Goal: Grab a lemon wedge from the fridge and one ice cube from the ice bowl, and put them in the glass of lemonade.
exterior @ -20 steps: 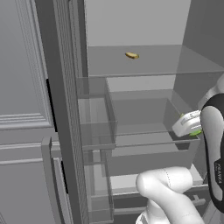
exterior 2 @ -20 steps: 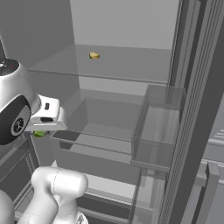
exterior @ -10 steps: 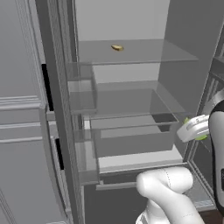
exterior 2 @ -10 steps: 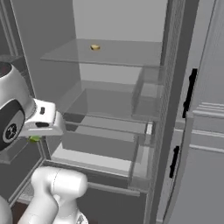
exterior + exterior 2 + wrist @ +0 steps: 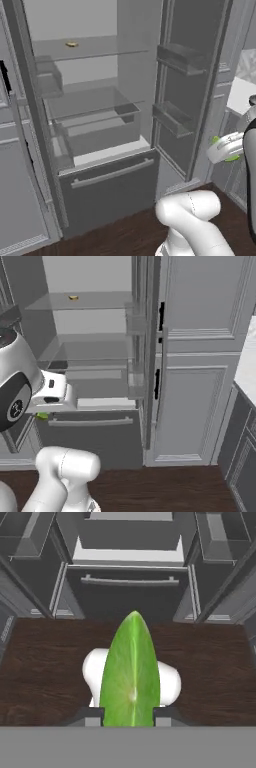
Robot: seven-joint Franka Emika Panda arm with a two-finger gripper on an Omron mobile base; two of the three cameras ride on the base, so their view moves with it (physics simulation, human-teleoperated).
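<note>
In the left base view the fridge (image 5: 100, 130) stands open at about ten o'clock, its pale interior, clear shelves and lower drawer front exposed, with the door swung out toward one o'clock. A small yellowish-brown item (image 5: 71, 44) lies on the top shelf near eleven o'clock; what it is cannot be told at this size. At three o'clock the white wrist shows a sliver of bright green, the lemon wedge (image 5: 216, 141), peeking from behind it. In the right base view the open fridge sits from nine to eleven o'clock, the same small item (image 5: 73, 297) on the top shelf, and light grey panelled cabinets (image 5: 200, 356) take up the right half. A speck of green from the wedge (image 5: 43, 416) shows under the hand at about eight o'clock. In the hand view the wedge (image 5: 131, 672) stands upright at six o'clock, pinched between the two dark finger tips of the gripper (image 5: 131, 716), which is closed on it, above dark wooden floor (image 5: 45, 662), with the fridge drawer at twelve o'clock. Judging from this, the wedge is already out of the fridge and in hand, well clear of the shelves. Left to do: carry it to the glass of lemonade, drop it in, then fetch one ice cube from the ice bowl and add that too.
</note>
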